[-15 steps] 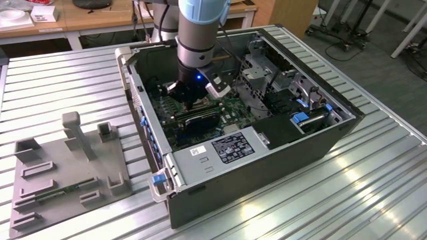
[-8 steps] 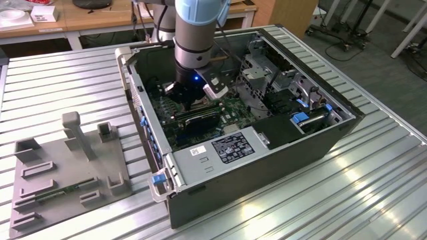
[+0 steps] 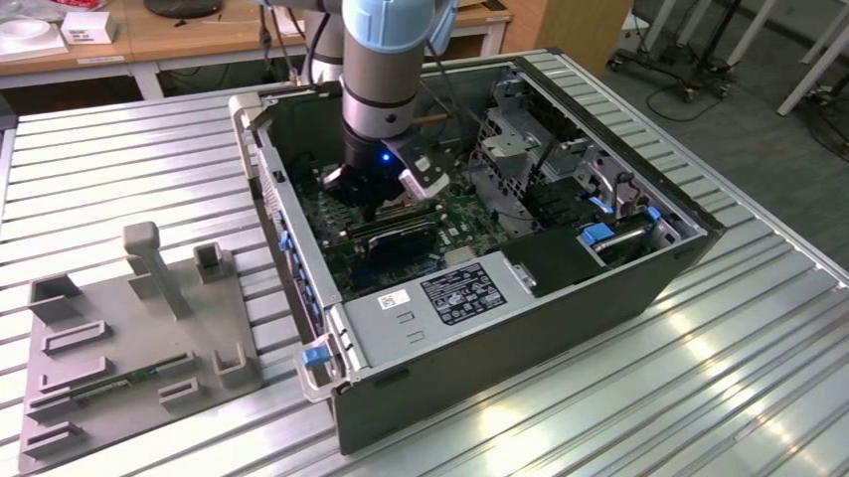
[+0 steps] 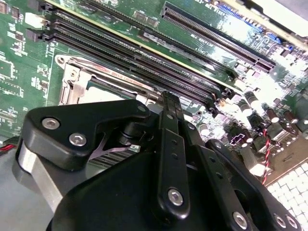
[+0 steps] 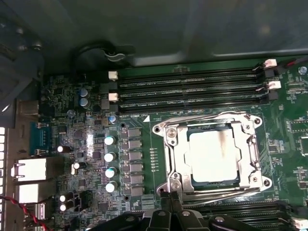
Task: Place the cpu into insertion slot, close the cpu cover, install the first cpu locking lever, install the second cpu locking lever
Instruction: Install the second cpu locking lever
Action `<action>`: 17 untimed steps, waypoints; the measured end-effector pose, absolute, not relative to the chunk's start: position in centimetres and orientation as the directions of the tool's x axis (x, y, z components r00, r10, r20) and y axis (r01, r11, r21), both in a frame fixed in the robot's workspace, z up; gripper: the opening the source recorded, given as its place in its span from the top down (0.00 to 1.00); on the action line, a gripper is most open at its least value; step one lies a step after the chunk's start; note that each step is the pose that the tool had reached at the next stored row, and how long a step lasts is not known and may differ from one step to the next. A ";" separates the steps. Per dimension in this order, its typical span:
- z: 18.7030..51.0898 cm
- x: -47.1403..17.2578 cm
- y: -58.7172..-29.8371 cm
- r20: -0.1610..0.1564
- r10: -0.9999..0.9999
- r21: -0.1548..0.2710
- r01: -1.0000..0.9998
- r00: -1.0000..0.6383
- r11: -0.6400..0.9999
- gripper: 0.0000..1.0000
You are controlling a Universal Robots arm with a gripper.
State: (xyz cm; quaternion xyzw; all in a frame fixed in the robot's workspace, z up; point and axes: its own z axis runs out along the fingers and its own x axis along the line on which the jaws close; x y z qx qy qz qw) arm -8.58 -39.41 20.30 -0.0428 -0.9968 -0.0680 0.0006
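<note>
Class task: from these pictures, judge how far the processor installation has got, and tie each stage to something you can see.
Done: the cpu lies in the insertion slot, and the cpu cover looks closed, framing it.
In hand: the gripper sits at the cover's edge beside a thin metal lever; in the exterior view the gripper is low inside the computer case.
Left: whether either lever is latched cannot be told.
</note>
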 end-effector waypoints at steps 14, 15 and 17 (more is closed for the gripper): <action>20.1 -8.6 -39.4 0.007 0.085 0.136 0.085 -0.996 0.987 0.89; 20.1 -8.6 -39.4 0.007 0.085 0.136 0.085 -0.996 0.987 0.89; 20.1 -8.5 -39.4 0.008 0.085 0.136 0.085 -0.996 0.987 0.89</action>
